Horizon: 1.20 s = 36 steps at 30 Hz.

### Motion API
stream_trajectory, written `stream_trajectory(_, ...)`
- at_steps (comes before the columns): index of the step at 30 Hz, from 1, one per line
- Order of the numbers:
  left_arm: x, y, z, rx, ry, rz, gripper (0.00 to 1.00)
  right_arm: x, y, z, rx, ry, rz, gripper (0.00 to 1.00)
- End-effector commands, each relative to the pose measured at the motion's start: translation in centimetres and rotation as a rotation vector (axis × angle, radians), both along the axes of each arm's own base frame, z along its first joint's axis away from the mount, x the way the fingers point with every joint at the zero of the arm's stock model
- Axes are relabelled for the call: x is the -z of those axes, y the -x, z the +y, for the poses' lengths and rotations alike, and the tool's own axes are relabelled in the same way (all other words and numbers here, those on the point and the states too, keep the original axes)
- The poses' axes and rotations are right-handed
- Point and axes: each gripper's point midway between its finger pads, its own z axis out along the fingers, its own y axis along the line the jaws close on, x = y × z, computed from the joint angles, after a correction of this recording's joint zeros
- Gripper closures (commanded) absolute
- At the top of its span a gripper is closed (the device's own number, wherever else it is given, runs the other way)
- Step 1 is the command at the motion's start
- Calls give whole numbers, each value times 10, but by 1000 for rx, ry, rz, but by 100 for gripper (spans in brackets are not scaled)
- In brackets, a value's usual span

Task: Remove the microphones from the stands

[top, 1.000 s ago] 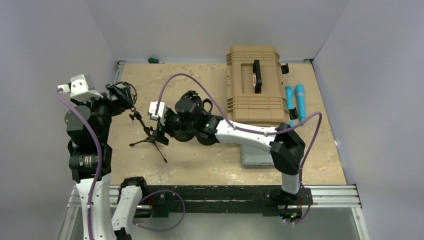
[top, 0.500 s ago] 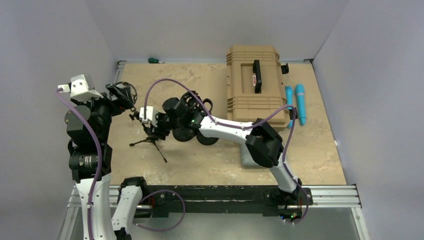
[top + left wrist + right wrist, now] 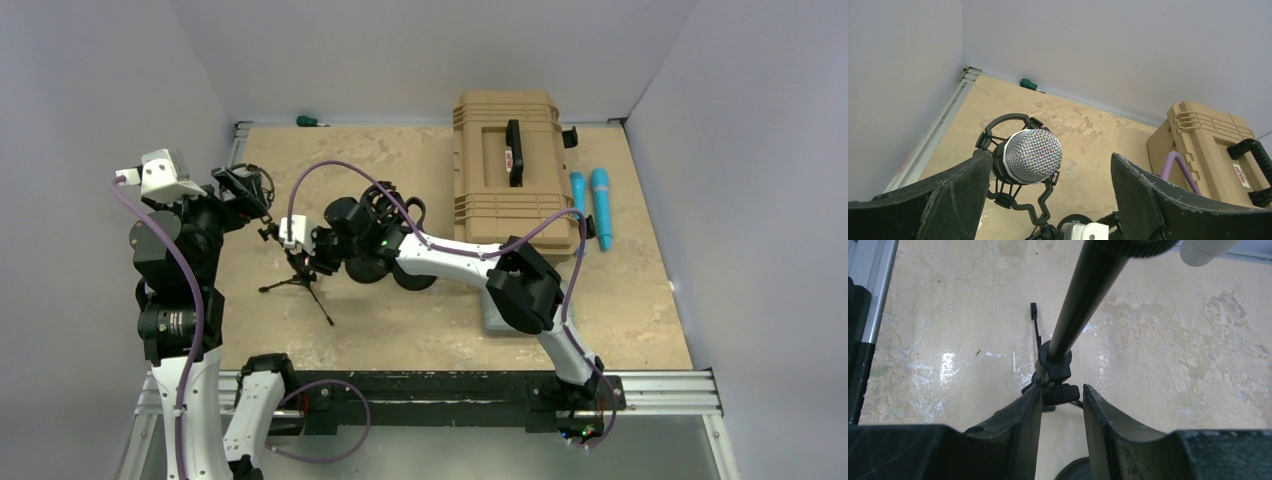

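The microphone (image 3: 1033, 155), with a silver mesh head, sits in a black shock mount (image 3: 1015, 200) on top of the black tripod stand (image 3: 298, 280). My left gripper (image 3: 1048, 172) is open wide around the head, and its left finger (image 3: 963, 190) lies close against the mount. From above, the left gripper (image 3: 240, 195) is at the microphone (image 3: 252, 186). My right gripper (image 3: 1062, 389) reaches low on the stand's pole (image 3: 1075, 315). Its jaws are narrow around the black knob (image 3: 1060, 395): the left finger touches the hub and a thin gap shows at the right finger.
A tan hard case (image 3: 510, 170) lies at the back right, with two blue cylinders (image 3: 590, 205) beside it. A green-handled screwdriver (image 3: 308, 121) rests by the back wall. A grey flat object (image 3: 510, 315) lies under the right arm. The tripod legs spread toward the near edge.
My right arm has swung left to the stand's pole and its jaws have narrowed around the knob. The left gripper and the microphone have not moved.
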Motion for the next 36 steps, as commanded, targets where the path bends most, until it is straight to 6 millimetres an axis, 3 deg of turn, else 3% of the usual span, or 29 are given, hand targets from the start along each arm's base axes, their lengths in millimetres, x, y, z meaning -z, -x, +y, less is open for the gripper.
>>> stream_trajectory(1,-12,-3,-1,11,-9,-47,14,-42,2,5,-16,-102,-36,64)
stream_trajectory(8,-11,-3,-1,12,-9,-44,15,-36,0,8,-8,-98,-25,67)
stream_trajectory(13,-11,-4,-1,12,-9,-41,14,-33,-8,3,50,-83,-43,100)
stream_trajectory(20,-12,-2,2,-2,-17,-46,14,-30,-21,-20,263,-102,-95,100)
stream_trajectory(26,-13,1,5,-21,-18,-51,14,-8,-29,-36,453,-67,-146,100)
stream_trajectory(31,-13,2,5,-25,-18,-52,15,0,-39,-51,666,-12,-301,100)
stream_trajectory(36,-14,5,5,-29,-20,-57,15,6,-46,-82,897,63,-546,100)
